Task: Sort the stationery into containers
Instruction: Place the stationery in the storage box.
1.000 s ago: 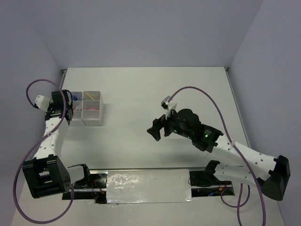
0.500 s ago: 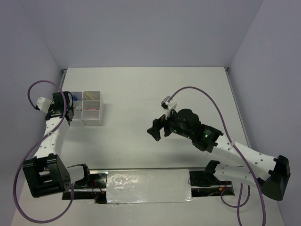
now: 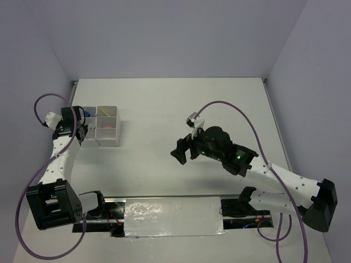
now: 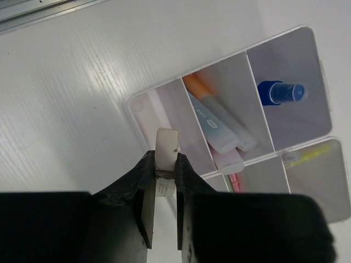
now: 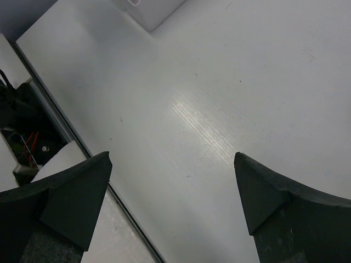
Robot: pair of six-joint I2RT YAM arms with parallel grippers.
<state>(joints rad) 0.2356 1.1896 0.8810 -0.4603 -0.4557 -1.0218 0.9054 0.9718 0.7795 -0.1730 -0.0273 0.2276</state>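
The white translucent organizer (image 3: 107, 131) stands at the far left of the table. In the left wrist view its compartments (image 4: 258, 150) hold an orange-tipped marker (image 4: 198, 90), a pale blue marker (image 4: 211, 127), a pink marker (image 4: 230, 160), a blue-capped bottle (image 4: 281, 92) and a yellow pen (image 4: 306, 156). My left gripper (image 3: 78, 133) (image 4: 164, 167) is shut on a small white eraser (image 4: 166, 145), held over the organizer's near-left compartment. My right gripper (image 3: 181, 152) (image 5: 173, 181) is open and empty above bare table at the middle.
The organizer's corner (image 5: 147, 10) shows at the top of the right wrist view. The table's near edge with a metal rail (image 5: 82, 148) and a foil-covered strip (image 3: 173, 215) lies in front. Grey walls close in the left, back and right sides.
The left wrist has shifted slightly by the organizer, still holding the eraser. The right arm has stayed nearly still, jaws still open.
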